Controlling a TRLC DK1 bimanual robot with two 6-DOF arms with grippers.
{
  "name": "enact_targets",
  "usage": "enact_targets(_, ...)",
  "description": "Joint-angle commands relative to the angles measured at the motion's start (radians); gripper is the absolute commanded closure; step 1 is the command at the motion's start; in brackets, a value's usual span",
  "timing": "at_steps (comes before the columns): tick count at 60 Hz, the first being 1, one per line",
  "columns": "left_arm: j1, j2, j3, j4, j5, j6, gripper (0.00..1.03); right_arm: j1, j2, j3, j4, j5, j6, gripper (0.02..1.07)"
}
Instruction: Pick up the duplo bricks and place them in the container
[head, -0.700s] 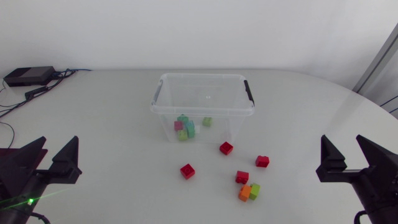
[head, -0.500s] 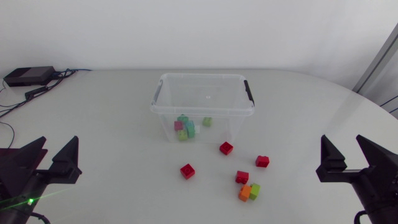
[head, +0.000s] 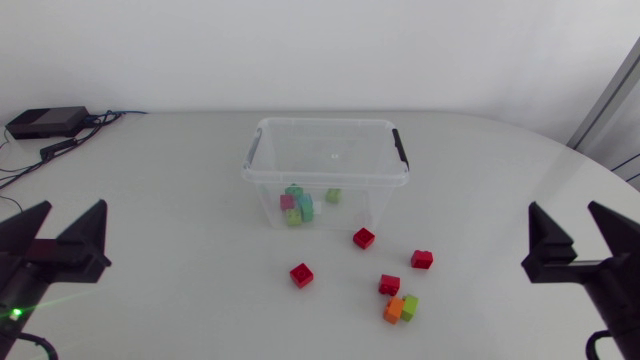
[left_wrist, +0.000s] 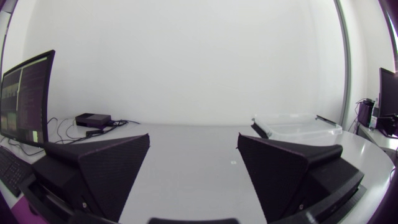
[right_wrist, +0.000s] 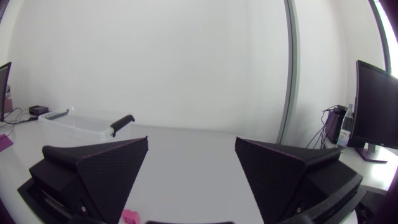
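We're looking at a white table (head: 180, 230), rounded at the rt end. A clear container (head: 326, 123) w/ black handles is sitting mid-table, toward the back. Loose bricks are lying in front of it, all apart from its walls. One red brick (head: 364, 238) is sitting just beside the front rt corner. A 2nd red brick (head: 422, 259) is lying further rt, a 3rd red brick (head: 302, 275) nearer us and to the left. A 4th red brick (head: 389, 285) is sitting close behind an orange brick (head: 394, 310) and a green brick (head: 409, 306), these two touching. At the far left corner a black box (head: 46, 122) is resting w/ cables (head: 100, 122) trailing across the edge.
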Motion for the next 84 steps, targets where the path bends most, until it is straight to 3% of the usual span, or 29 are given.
enact_targets(1, -0.011, 0.095, 0.145, -0.036, 0.003, -0.006, 0.06, 0.010, 0.112, 0.144, -0.031, -0.004, 0.000, 0.06)
enact_targets(10, -0.046, 0.260, 0.360, -0.154, 0.003, -0.010, 0.07, 0.011, 0.322, 0.377, -0.182, -0.006, 0.003, 0.06)
enact_targets(24, -0.119, 0.739, 0.825, -0.555, 0.000, -0.041, 0.11, 0.016, 0.612, 0.728, -0.483, -0.032, 0.063, 0.07)
enact_targets(40, -0.175, 1.120, 1.448, -1.001, 0.003, 0.093, 0.10, 0.014, 0.923, 1.170, -0.885, -0.100, 0.095, 0.07)
enact_targets(47, -0.237, 1.222, 1.550, -1.105, 0.003, 0.154, 0.10, 0.017, 0.981, 1.216, -0.972, -0.167, 0.080, 0.07)
enact_targets(56, -0.327, 1.273, 1.438, -1.115, 0.040, 0.145, 0.13, 0.036, 1.026, 1.181, -1.035, -0.184, 0.111, 0.07)
enact_targets(62, -0.347, 1.299, 1.353, -1.089, 0.072, 0.146, 0.14, 0.046, 1.063, 1.149, -1.049, -0.182, 0.121, 0.07)
enact_targets(77, -0.520, 1.319, 1.060, -0.852, 0.072, 0.165, 0.13, 0.112, 1.138, 1.014, -1.032, -0.142, 0.132, 0.07)
enact_targets(84, -0.600, 1.373, 0.971, -0.731, 0.072, 0.165, 0.13, 0.187, 1.161, 0.900, -0.960, -0.050, 0.161, 0.07)
